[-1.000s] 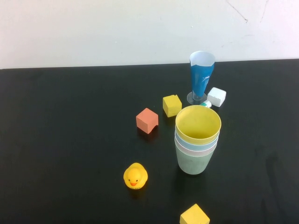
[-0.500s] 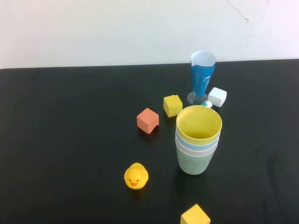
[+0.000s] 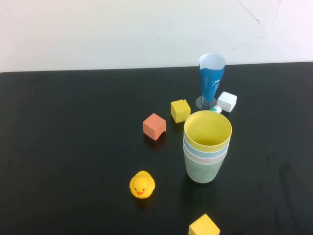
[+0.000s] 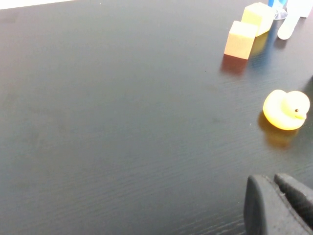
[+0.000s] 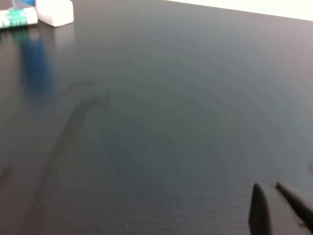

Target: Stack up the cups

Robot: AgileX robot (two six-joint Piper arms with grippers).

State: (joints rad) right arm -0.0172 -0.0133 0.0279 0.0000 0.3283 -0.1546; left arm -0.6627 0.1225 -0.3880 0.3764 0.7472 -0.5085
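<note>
The cups stand nested in one upright stack on the black table, right of centre in the high view. The yellow cup is on top, then a light blue rim, a pink rim and the green cup at the bottom. Neither gripper shows in the high view. My left gripper is shut and empty, well above bare table, near the rubber duck. My right gripper is shut and empty over bare table. The cups do not show in either wrist view.
A tall blue cone glass stands behind the stack, with a white block and a small green-and-white tube beside it. An orange cube, a yellow cube, the duck and another yellow cube lie around.
</note>
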